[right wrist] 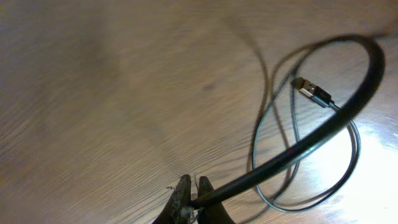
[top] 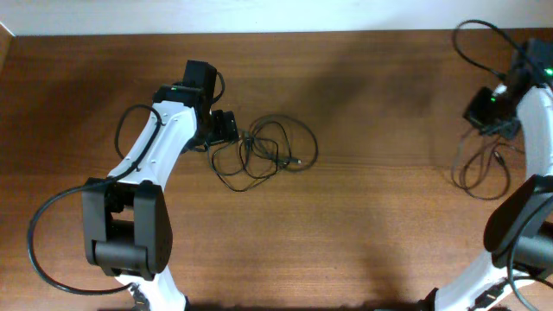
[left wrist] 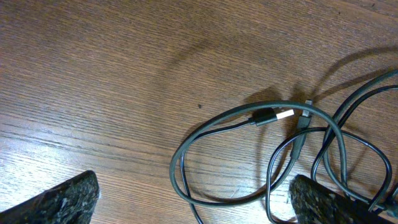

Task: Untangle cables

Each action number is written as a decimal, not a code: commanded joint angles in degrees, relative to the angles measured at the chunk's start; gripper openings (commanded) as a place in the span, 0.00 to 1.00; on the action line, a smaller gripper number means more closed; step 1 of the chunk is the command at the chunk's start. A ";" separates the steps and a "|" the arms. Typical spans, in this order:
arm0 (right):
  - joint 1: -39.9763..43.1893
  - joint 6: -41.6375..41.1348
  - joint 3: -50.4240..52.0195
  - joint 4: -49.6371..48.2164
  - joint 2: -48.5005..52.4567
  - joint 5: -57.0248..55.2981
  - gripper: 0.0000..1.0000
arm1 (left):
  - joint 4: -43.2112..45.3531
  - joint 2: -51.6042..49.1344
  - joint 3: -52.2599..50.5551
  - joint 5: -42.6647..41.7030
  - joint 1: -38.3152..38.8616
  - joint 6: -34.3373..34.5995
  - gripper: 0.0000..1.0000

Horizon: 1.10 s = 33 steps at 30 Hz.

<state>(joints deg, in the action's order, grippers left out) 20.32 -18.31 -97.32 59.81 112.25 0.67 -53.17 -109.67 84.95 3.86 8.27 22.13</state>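
Overhead: cable bundle (top: 259,154) centre-left, left gripper (top: 226,127) beside it; loose cable (top: 479,168) far right, below right gripper (top: 484,111). Left wrist: jaws released, loops between them, ready to pick a strand. Right wrist: jaws clenched on black cord (right wrist: 298,148), raised off surface (right wrist: 93,93), probably to free it.

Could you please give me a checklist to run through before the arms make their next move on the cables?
1. Left gripper open: ok, fingers wide apart.
2. Cable bundle within the left gripper's reach: ok, loops lie between its fingers.
3. Right gripper closed on something: ok, a black strand leaves its shut tips.
4. That strand is a task cable, not arm wiring: cannot tell.
5. Bundle untangled: not ok, its loops cross each other.
6. Right-side cable apart from the bundle: ok, bare table lies between them.
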 commanded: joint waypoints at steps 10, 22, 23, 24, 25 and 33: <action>9.33 -0.83 0.04 2.43 10.08 -1.36 0.99 | -0.07 -0.48 -0.48 0.00 -0.15 0.15 0.99; 8.48 10.73 -11.34 11.80 2.27 8.37 0.98 | -0.04 -0.46 -0.48 0.00 -0.15 0.17 0.99; 8.48 14.21 -11.32 11.80 2.45 14.23 0.98 | -0.04 -0.48 -0.48 0.00 -0.15 0.15 0.99; 8.48 15.32 -11.32 11.76 2.47 18.84 0.98 | -0.04 -0.46 -0.48 0.00 -0.13 0.17 0.99; 8.28 15.28 -11.32 11.78 2.47 21.29 0.98 | -0.04 -0.48 -0.48 0.00 -0.15 0.15 0.99; -0.02 15.15 -11.21 19.91 2.47 21.62 0.98 | -0.07 -0.48 -0.48 0.00 -0.15 0.15 0.99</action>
<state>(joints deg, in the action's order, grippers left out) 23.79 -4.10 -108.53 78.87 114.50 20.97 -53.19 -109.67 84.95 3.86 8.27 22.13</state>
